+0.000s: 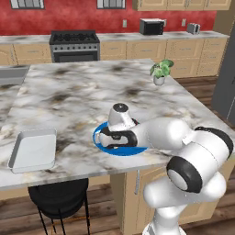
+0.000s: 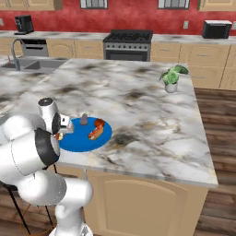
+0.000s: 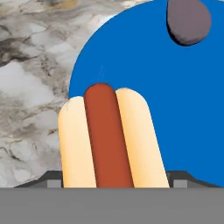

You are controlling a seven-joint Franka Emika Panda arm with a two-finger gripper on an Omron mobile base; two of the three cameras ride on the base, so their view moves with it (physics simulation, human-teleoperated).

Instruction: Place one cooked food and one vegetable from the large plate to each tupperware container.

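Note:
The large plate (image 1: 122, 151) is bright blue and lies near the counter's front edge, mostly hidden by my arm in the left base view. My gripper (image 3: 113, 181) is at the plate's (image 3: 175, 109) rim, shut on a hot dog (image 3: 107, 140) whose bun fills the gap between both fingertips. In the right base view the gripper (image 2: 62, 133) sits at the plate's (image 2: 83, 140) left edge. On that plate lie a second hot dog (image 2: 96, 130) and a small grey-brown vegetable (image 2: 84, 120), which is also near the top of the hand view (image 3: 189, 19). One light grey tupperware container (image 1: 33, 149) lies to the left.
A potted plant (image 1: 159, 73) stands at the counter's far right corner. A black stool (image 1: 59, 197) is tucked under the front edge below the tray. A sink (image 2: 27, 64) with a tap is at the far left. The counter edge runs just in front of the plate.

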